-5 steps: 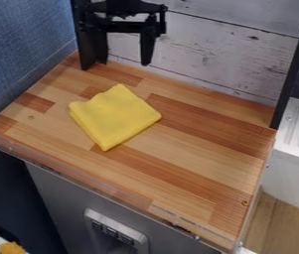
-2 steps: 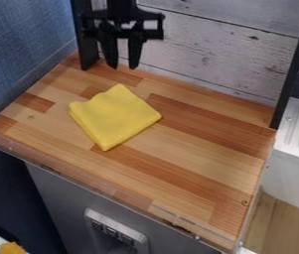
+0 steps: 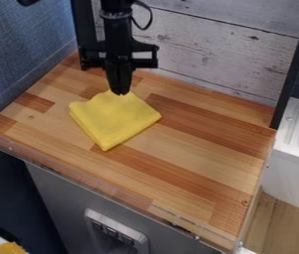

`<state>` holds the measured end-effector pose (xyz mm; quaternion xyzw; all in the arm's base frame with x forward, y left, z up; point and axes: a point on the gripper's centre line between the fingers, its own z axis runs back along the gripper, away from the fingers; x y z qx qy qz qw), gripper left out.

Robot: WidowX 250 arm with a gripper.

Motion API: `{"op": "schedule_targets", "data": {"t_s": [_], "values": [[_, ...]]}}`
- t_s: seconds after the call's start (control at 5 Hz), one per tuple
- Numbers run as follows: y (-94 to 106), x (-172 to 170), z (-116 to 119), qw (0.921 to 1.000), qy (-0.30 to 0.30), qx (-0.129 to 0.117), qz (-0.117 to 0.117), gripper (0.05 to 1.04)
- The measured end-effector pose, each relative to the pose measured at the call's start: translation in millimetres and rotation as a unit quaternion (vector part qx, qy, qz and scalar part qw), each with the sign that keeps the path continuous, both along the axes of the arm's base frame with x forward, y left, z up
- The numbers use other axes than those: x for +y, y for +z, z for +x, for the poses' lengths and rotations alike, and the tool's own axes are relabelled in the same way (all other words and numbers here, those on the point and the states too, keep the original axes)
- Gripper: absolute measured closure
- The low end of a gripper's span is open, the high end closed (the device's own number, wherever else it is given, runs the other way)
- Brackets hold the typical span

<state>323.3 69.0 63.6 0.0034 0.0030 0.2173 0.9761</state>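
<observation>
At the 12 o'clock side of the yellow cloth [image 3: 113, 121], the black gripper [image 3: 119, 93] points down, and its tips stand in front of the cloth's far corner. The cloth lies flat, folded to a rough square, on the wooden tabletop [image 3: 198, 173], toward 11 o'clock from the middle of this surface. Behind the gripper, toward 12 o'clock, is the whitish plank wall [image 3: 211, 54], with a dark post [image 3: 83, 30] at 11 o'clock from the cloth.

In the earlier pictures the gripper was higher, in front of the planks, with its two fingers well apart, then nearer together. Now it has come down closer above the cloth, and the fingers are pressed together. If there is some fabric pinched between them, I cannot tell. The cloth shows the same place and nearly the same outline as before. So, in my judgement, the work is still in the approach, and the cloth is not yet lifted or moved in any clear way.
</observation>
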Motion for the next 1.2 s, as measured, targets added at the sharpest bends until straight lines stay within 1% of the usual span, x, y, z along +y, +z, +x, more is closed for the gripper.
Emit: {"op": "schedule_targets", "data": {"t_s": [0.4,0.6,0.8,1.0,1.2], "values": [[-29.1,8.0,-2.0,1.0,-0.002,0.001,-0.003,1.017],[-34.2,11.5,0.1,1.0,-0.005,-0.005,-0.006,1.017],[-41.1,15.6,-1.4,1.0,-0.002,-0.005,-0.008,1.018],[-45.5,15.8,-2.1,0.9999,-0.001,-0.01,-0.005,1.02],[-48.9,14.4,-4.7,1.0,0.002,-0.008,-0.002,1.02]]}}
